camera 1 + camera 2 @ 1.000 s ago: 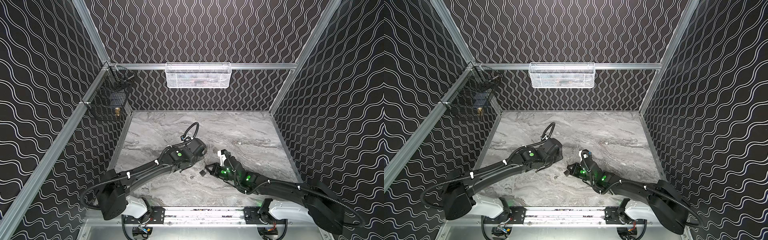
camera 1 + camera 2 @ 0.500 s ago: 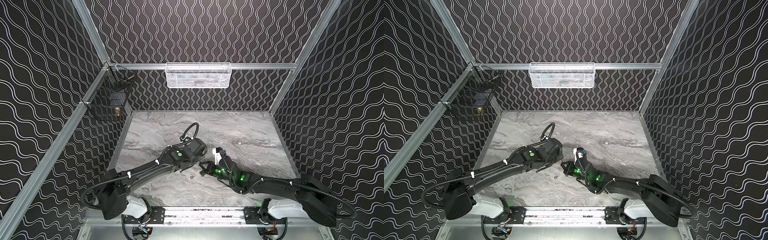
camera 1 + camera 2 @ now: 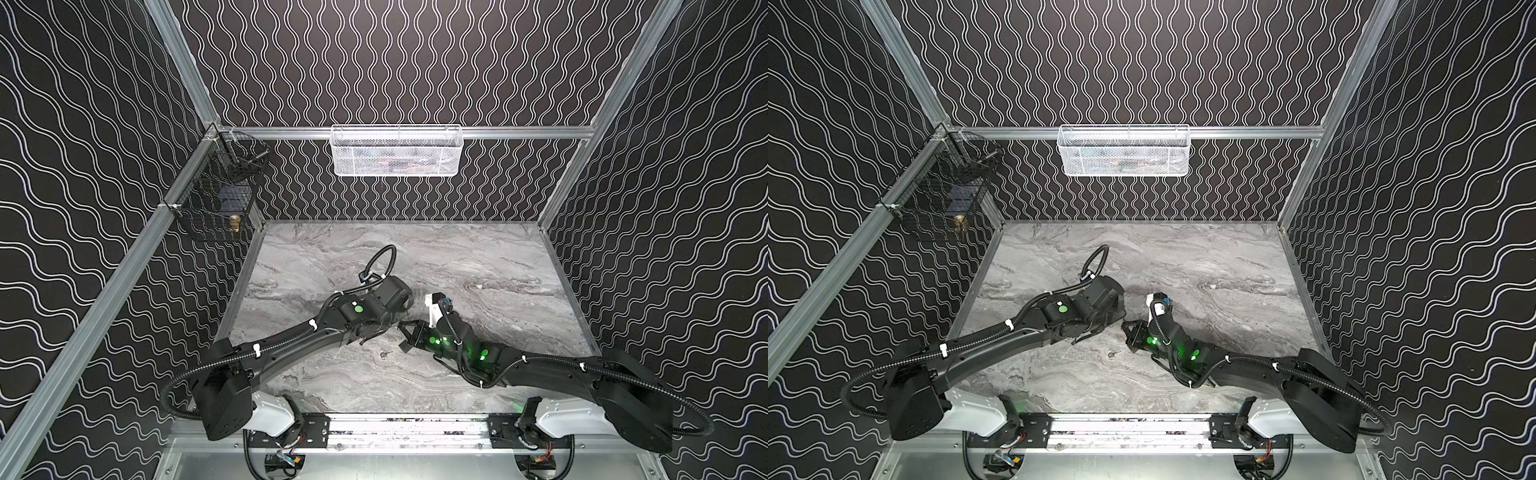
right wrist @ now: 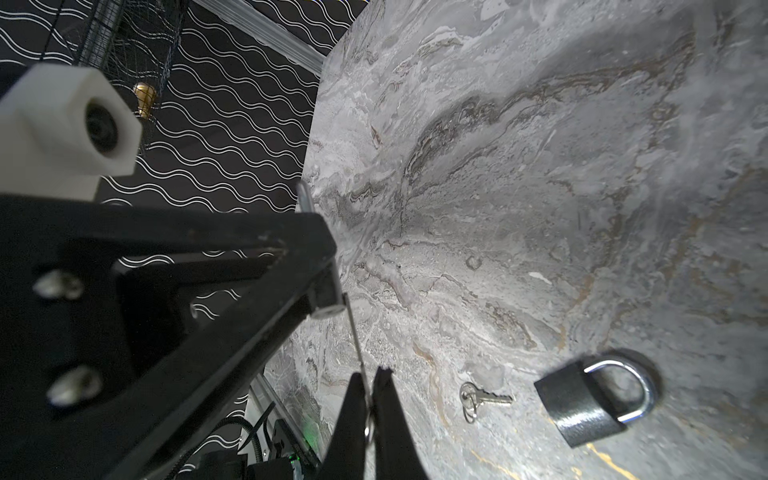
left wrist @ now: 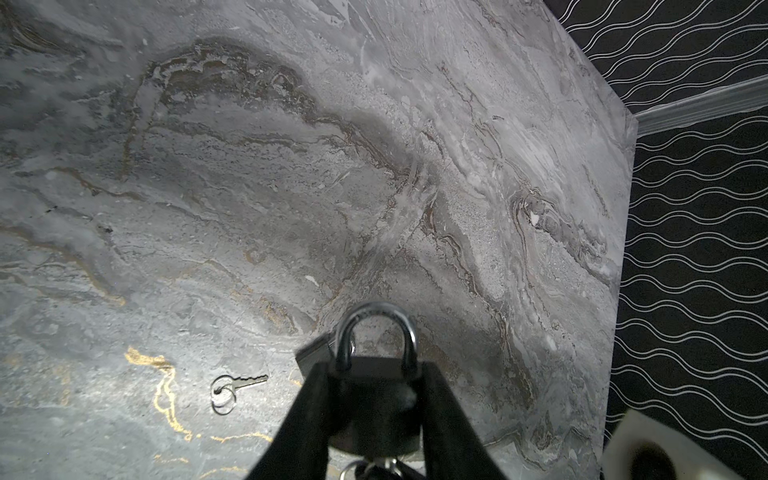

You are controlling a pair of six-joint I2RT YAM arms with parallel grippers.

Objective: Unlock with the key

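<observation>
Left gripper (image 5: 376,374) is clamped on the body of a black padlock with a steel shackle (image 5: 376,409), held clear of the grey marble-patterned tabletop (image 5: 249,187). Right gripper (image 4: 369,380) is closed on a thin silver key (image 4: 354,336), whose blade runs up to the underside of the held lock. Whether it is fully seated cannot be determined.

Handling, as judged: the padlock is dense, rigid and smooth-sided, so a firm clamp across the body, clear of the shackle, is the sound hold. The key is light, stiff and slippery. It wants pinching flat on the bow, close to the lock, or it may twist in the pads when turned.

Left wrist view shows both shackle legs entering the body, apparently locked; the key is all but hidden beneath the lock. Only the right wrist view shows clearly a second black padlock (image 4: 590,401) lying flat, with a spare ringed key (image 4: 484,400) near it. In both top views the wrists hide the junction; the spare ringed key (image 3: 385,354) is plain on the table.
</observation>
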